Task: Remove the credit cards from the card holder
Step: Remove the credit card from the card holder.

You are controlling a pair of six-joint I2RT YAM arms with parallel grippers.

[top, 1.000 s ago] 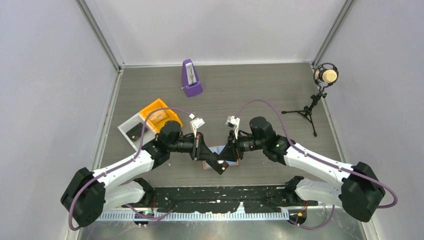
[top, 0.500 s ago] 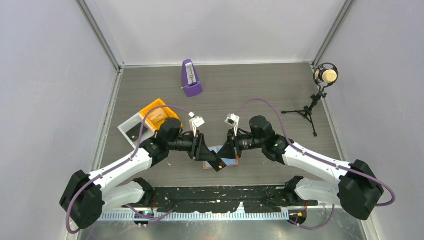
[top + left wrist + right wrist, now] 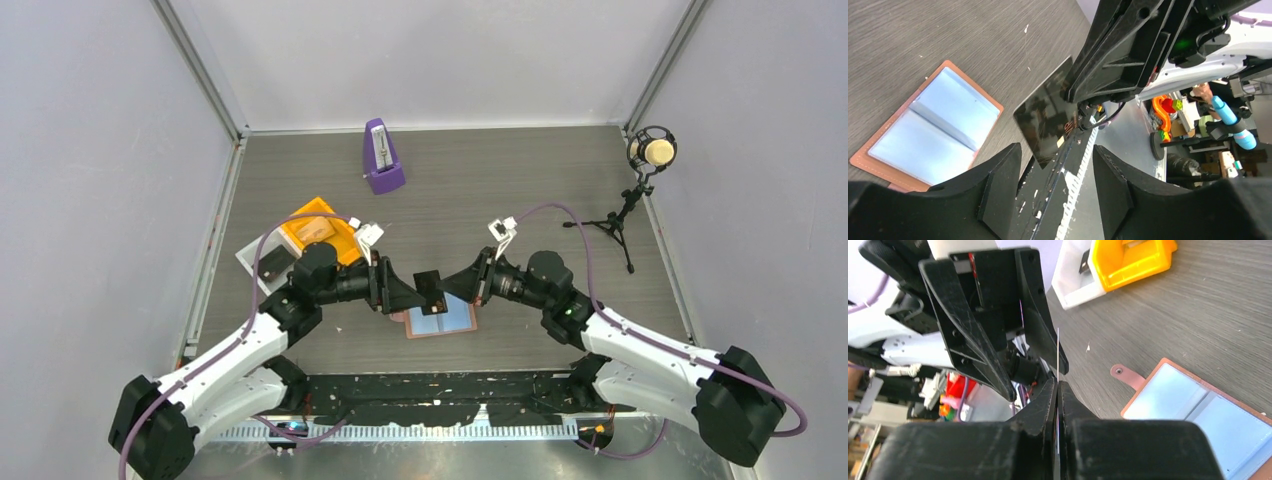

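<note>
A: While pinched tight in the right gripper [image 3: 1058, 390], pointing which way?

B: Straight out past those fingertips toward the left gripper [image 3: 1055, 150]. Credit card [image 3: 429, 290] held flat, clear of the table [image 3: 500, 180]. Long axis hard to tell.

A: And relative to the left gripper?

B: Right at the tips of its spread fingers. Touching or not, unclear.

A: Card holder [image 3: 445, 320]?

B: Below both grippers, lying flat and open, blue-grey faces up, long axis along the line between them, tab toward the left one.

A: Containers?

B: Back beside the left wrist. Orange tray [image 3: 300, 215] with something tan inside. White tray [image 3: 255, 255] right beside it with a dark flat thing, too small to name.
</note>
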